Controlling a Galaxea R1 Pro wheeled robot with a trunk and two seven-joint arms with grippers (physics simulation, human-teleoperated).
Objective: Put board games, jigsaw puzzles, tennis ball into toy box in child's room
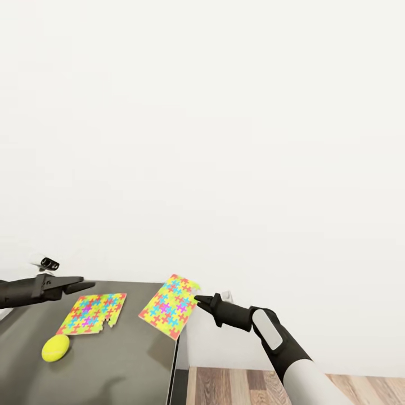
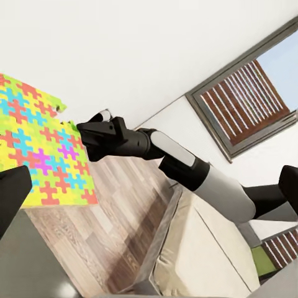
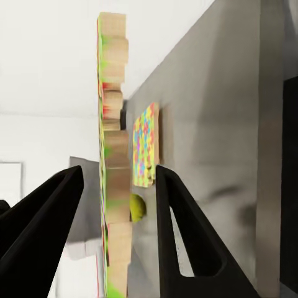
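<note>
A: Nearest item in the head view: the tennis ball (image 1: 55,347), resting on the dark grey corner section of the table (image 1: 129,365), at its near left.

B: Beyond it?

A: One jigsaw puzzle (image 1: 93,313) lying flat on the dark top, just past the ball. The left gripper (image 1: 84,284) hovers over its far left corner; I cannot tell whether its fingers are parted or together.

B: And the second puzzle (image 1: 170,305)?

A: Tilted, with its right edge out past the table's right edge. The right gripper (image 1: 198,298) is at that overhanging edge, reaching in from the right. In the right wrist view the sheet (image 3: 113,174) appears edge-on between the two spread fingers (image 3: 180,236), closer to one than the other; contact is not clear there, but the sheet is up off the table, so I log the jaws as holding it by the edge.

B: Key relation for the next move?

A: The sheet's plane runs in line with the fingers and its edge is already in the gap. My judgement: the jaws clamp across its thickness. The right arm is clearly the nearer one.

B: Toy box?

A: No location logged. Farthest back is bare white wall (image 1: 225,140).
</note>
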